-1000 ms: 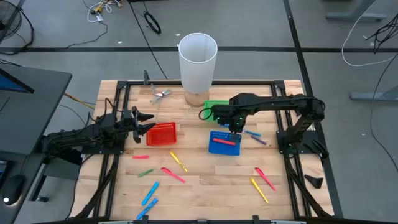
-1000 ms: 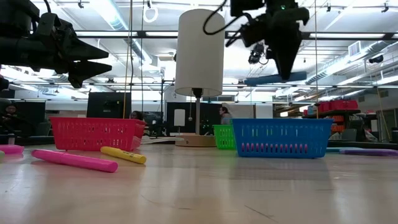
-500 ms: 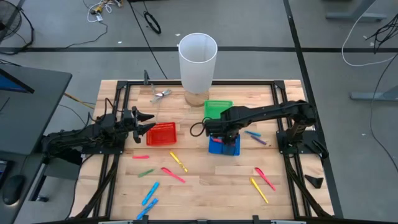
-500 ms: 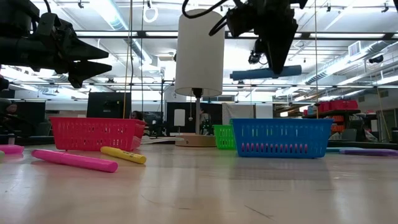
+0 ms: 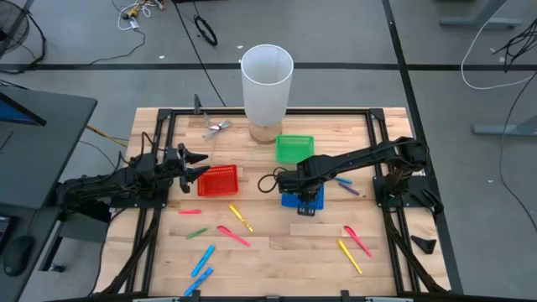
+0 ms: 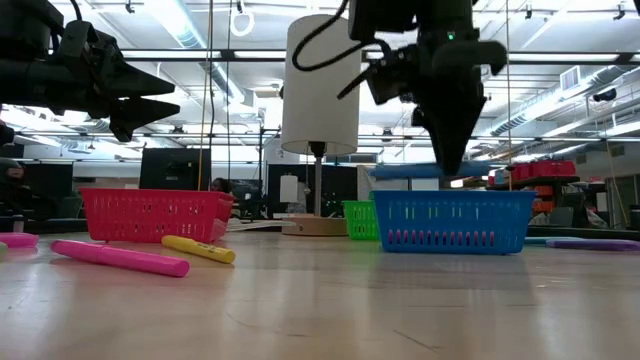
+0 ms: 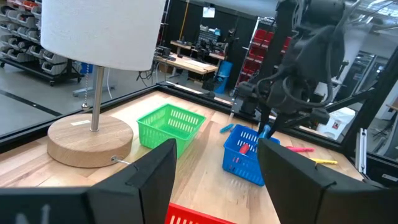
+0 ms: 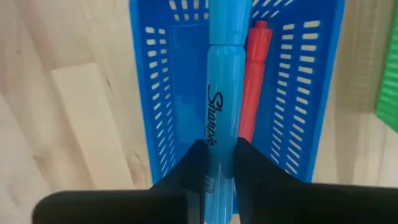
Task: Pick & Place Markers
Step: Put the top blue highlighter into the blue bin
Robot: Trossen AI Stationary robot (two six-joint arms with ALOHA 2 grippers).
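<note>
Light blue marker (image 8: pixel 222 93) clamped in right claw (image 8: pixel 216 163) above blue basket (image 8: pixel 152 93)

My two arms are matte black, built of jointed segments. My right arm (image 5: pixel 369 156) runs in from the right of the overhead frame, with a black cable loop (image 5: pixel 267 179) near its wrist. My left arm (image 5: pixel 109 186) sits at centre left. My fingers (image 8: pixel 186 177) are dark, tapered wedges.

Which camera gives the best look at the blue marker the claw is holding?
The right wrist view: the blue marker fills it, pinched in the right claw. The low view shows a sliver, the left wrist view a speck; overhead the arm hides it.
</note>
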